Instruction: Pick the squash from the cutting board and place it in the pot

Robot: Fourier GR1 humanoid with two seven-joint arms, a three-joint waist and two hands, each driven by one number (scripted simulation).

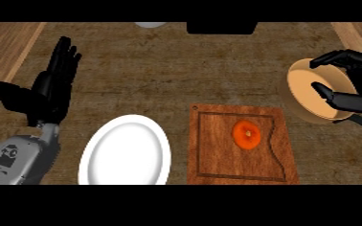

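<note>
An orange squash [247, 134] lies on the wooden cutting board [212, 167], near the board's middle. A tan pot [311, 88] stands just beyond the board's far right corner. My right hand [342, 99] is at the pot's right side, its fingers [339, 58] arched over the far rim and its thumb over the near rim; it is open and holds nothing. At the left edge my left hand [56, 79] rests open with its fingers pointing up, far from the board.
A white plate [127, 153] lies just left of the cutting board. At the counter's far edge sit a small white object [151, 24] and a black block [221, 27]. Wooden strips [17, 48] border the counter at left and right.
</note>
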